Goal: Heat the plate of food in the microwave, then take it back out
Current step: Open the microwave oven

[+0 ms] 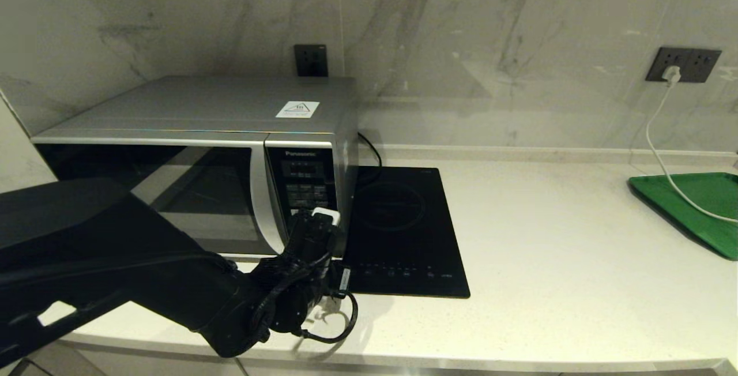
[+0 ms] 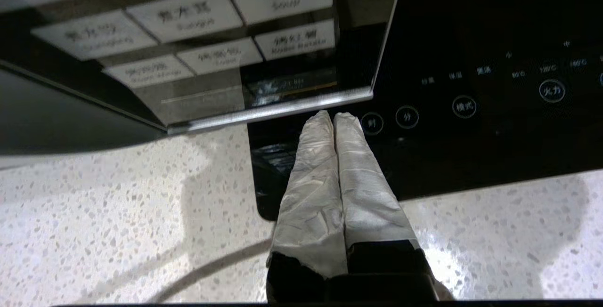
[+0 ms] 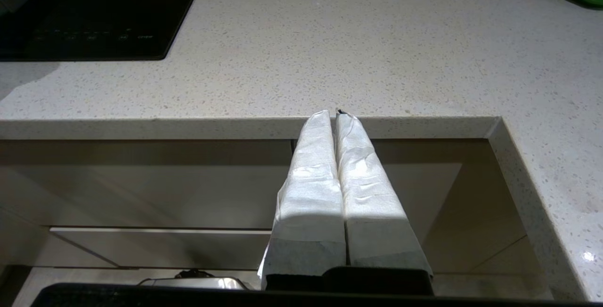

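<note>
Left gripper (image 2: 333,117), fingers pressed together, hangs just below the microwave (image 1: 196,151) keypad's near right corner.

Silver-grey Panasonic microwave (image 1: 196,134) at left end of counter, back near the wall. Dark glass door shut, black keypad panel on its right side, white triangle sticker on top. Sits upright, just beside the black hob. Plate of food not visible.

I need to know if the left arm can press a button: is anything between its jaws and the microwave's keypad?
Nothing visible. The left gripper, jaws shut, hangs just below the keypad at the microwave front's lower corner, over the hob's near edge.
</note>
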Controlling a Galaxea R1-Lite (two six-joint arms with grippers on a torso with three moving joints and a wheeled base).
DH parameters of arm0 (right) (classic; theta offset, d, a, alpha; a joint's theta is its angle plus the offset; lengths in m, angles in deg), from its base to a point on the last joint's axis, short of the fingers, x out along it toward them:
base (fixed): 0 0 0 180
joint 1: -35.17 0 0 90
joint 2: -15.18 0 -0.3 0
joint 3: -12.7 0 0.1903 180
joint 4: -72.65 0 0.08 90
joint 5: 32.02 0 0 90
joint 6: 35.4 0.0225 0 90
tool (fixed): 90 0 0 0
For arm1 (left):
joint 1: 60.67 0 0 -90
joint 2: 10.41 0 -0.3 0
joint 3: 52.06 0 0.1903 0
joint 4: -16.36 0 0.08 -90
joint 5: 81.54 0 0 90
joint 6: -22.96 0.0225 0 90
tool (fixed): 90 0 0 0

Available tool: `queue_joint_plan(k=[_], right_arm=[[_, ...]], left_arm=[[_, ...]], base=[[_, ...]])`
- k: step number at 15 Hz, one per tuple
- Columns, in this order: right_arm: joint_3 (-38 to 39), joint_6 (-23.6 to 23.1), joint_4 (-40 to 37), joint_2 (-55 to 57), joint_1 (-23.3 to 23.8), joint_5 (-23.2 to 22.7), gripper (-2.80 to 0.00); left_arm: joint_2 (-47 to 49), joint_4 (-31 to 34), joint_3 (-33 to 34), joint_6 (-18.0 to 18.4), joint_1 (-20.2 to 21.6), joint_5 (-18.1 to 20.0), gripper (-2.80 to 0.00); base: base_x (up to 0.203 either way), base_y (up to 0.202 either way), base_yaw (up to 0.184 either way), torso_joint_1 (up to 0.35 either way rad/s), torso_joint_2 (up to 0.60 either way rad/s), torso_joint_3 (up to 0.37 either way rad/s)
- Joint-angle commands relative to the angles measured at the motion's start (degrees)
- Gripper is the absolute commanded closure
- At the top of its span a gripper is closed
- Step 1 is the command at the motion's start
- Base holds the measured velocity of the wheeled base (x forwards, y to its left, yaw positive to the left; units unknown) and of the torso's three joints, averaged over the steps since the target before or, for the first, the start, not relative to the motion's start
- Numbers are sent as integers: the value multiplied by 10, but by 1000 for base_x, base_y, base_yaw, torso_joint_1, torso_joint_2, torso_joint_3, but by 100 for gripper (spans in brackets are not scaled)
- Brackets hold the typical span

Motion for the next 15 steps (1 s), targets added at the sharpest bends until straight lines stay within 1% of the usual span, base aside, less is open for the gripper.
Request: queue_joint_plan(k=[1,4,7,15], right_arm=[[0,0,-1,1,0,0,0],[0,0,-1,0,0,0,0],[0,0,-1,1,0,0,0],[0,0,-1,1,0,0,0]], left_arm=[[12,-11,-4,4,1,-2,0],[16,-15,-4,8,5,-2,0],[7,-15,-2,20,11,-4,0],[-2,-41,1,26,18,-6,0]], base=[[0,0,0,0,0,0],[0,0,0,0,0,0],[0,0,0,0,0,0],[0,0,0,0,0,0]])
